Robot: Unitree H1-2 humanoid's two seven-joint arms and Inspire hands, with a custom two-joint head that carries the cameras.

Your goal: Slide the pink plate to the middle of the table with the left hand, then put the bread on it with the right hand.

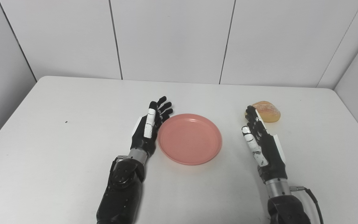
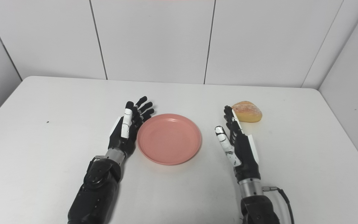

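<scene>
Both arms reach up from the bottom edge, left hand (image 1: 149,126) open beside the pink plate (image 1: 190,139) at mid-frame, right hand (image 1: 259,140) open, empty, fingertips near the bread (image 1: 265,111), not yet lifted.

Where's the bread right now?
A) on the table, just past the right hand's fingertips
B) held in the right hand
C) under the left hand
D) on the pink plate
A: the bread lies on the table just beyond the open right hand, while the pink plate holds nothing and the left hand stands beside its rim.
</scene>
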